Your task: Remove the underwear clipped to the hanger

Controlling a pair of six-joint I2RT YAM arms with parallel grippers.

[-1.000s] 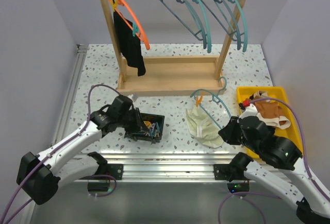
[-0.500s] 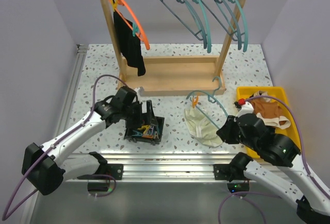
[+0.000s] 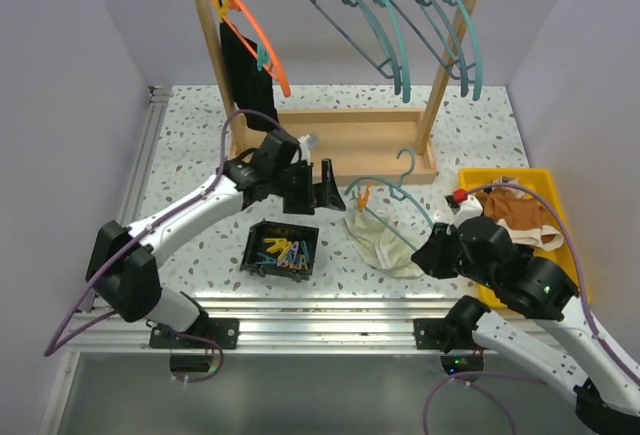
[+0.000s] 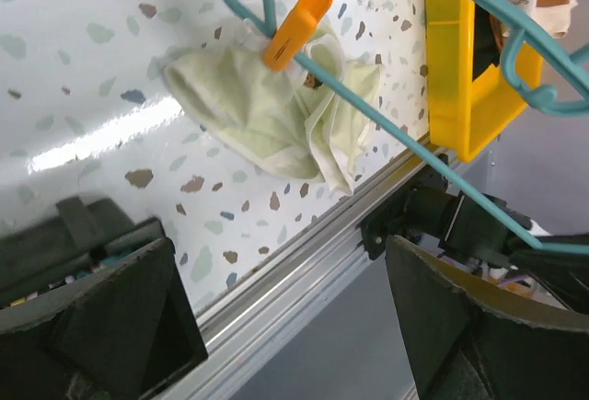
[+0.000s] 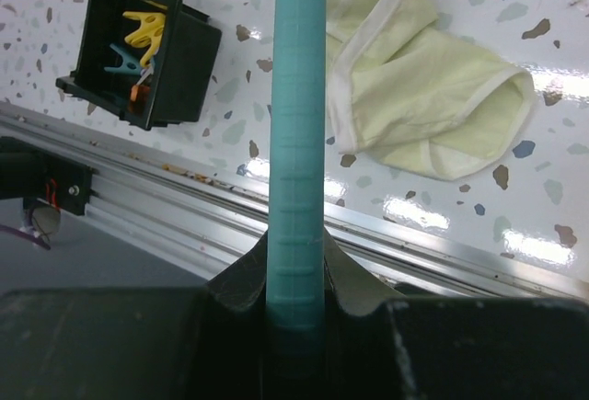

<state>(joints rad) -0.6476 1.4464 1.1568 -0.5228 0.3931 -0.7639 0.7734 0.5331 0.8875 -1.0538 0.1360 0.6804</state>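
The cream-white underwear [image 3: 378,242] hangs over the table, held by an orange clip [image 3: 363,198] to a teal hanger [image 3: 392,187]. My right gripper [image 3: 432,252] is shut on that hanger's lower bar [image 5: 296,142], with the brief [image 5: 419,83] just beyond it. My left gripper [image 3: 312,195] hangs open and empty just left of the clip. Its wrist view shows the clip [image 4: 299,18], the brief [image 4: 271,110] and the hanger bar [image 4: 386,115] ahead of the spread fingers [image 4: 101,326]. The black underwear [image 3: 247,73] hangs from an orange hanger [image 3: 262,40] on the rack.
A black box [image 3: 282,250] with several clothes pegs sits near the front rail. A yellow bin [image 3: 478,183] at the right holds brown clothes [image 3: 515,213]. The wooden rack [image 3: 330,150] carries several bare teal hangers [image 3: 420,25]. The table's front edge is close below.
My left gripper opened over the black box, then swung up and right toward the clipped hanger. The right gripper shifted the hanger and brief slightly left and up.
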